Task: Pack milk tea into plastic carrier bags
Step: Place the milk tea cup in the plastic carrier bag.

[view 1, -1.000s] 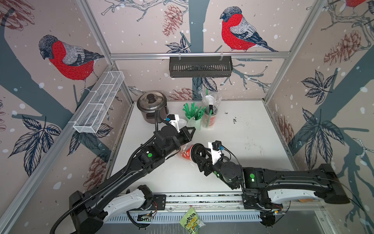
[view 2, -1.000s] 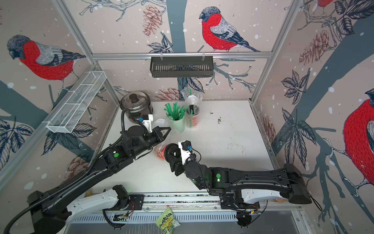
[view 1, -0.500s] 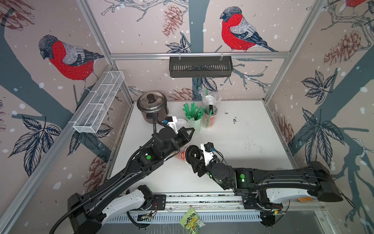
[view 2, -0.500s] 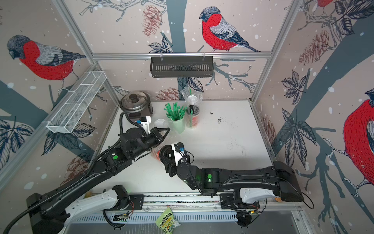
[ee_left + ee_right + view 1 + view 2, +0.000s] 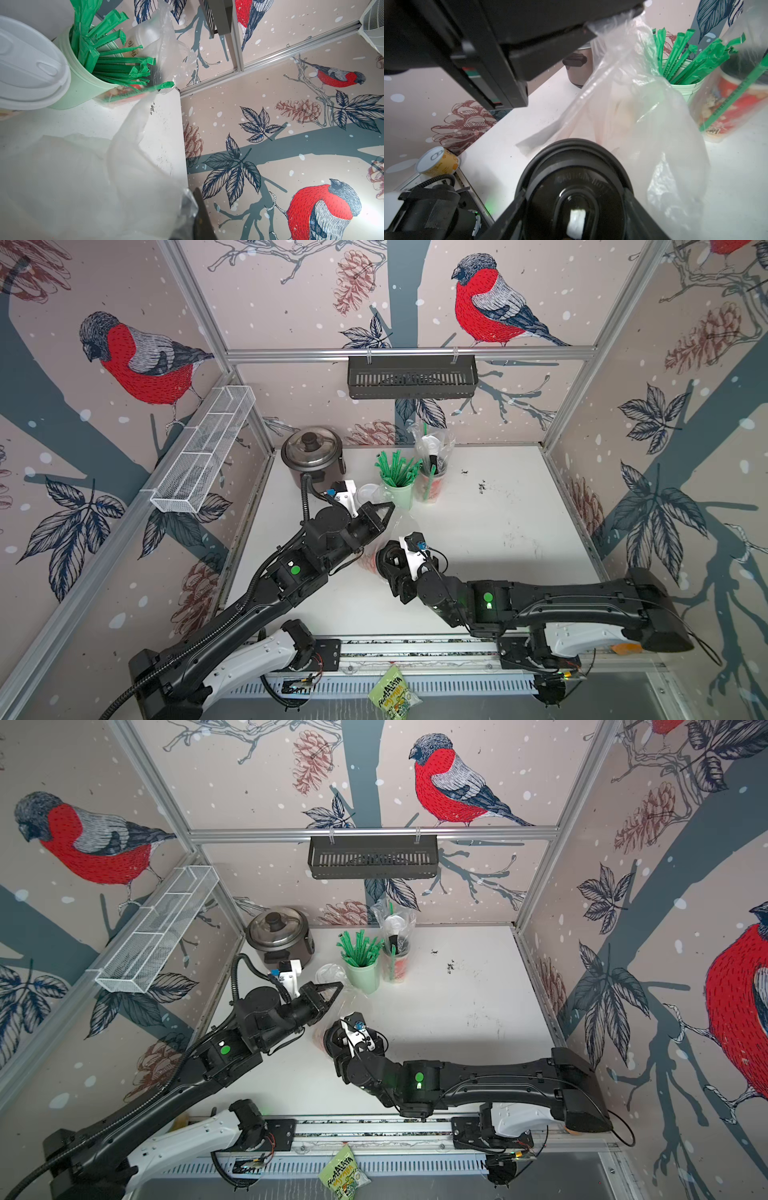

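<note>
Milk tea first: the black-lidded cup (image 5: 571, 164) is gripped by the right gripper (image 5: 573, 193). The fingers (image 5: 506, 214) are pressed against the lid rim on either side and spread about a cup wide, with no gap to be seen. In both top views this cup is found a little toward 9 o'clock from the middle of the table (image 5: 498, 572), and a bit of its red side is visible. It's tilted well over, not upright.

The plastic carrier bag (image 5: 643, 124) is pinched at its top edge by the left gripper (image 5: 387, 509), which is closed all the way on the thin film. From that pinch the bag hangs in the air around the held cup's body.

A white-lidded cup (image 5: 27, 62) is parked just at 9 o'clock of the pale green cup of straws (image 5: 399, 489). At 3 o'clock of the straws, near the table's 12 o'clock edge, a second bag (image 5: 432, 448) is stood up with cups inside, one of them red-sided. A pot (image 5: 311, 450) is tucked into the 11 o'clock corner.
</note>
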`<state>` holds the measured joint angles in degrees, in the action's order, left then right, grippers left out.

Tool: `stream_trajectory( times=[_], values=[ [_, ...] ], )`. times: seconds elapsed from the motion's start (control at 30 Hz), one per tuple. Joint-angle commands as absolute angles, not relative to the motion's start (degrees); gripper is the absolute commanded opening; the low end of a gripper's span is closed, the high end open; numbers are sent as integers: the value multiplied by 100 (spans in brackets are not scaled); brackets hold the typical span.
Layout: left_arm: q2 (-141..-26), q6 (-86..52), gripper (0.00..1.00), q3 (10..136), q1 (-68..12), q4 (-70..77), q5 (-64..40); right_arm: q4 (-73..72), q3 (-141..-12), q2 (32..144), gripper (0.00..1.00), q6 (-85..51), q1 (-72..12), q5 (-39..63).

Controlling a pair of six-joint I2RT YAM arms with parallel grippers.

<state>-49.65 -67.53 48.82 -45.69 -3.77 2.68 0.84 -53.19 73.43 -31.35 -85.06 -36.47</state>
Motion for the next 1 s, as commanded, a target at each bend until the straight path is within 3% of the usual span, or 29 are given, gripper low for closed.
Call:
stream_trajectory(
  times=[0.0, 0.3, 0.67, 0.97],
  values=[
    [-4822, -6757, 0, 4789, -4562, -124, 513, 1235, -5518, 7222, 52, -3139, -8515, -3282],
    [-4485, -6759, 0, 4437, -4562, -405, 506, 2915, -6044, 7022, 56, -3061, -8508, -2196],
    [-4229, -6632, 0, 3932, -4562, -978, 345, 3737, -6639, 8046, 63, -2581, -8209, -1183],
    [-4268, -6282, 0, 3872, -4566, -1314, 408, 3964, -7270, 8384, 92, -2317, -8131, -1143]
  ],
)
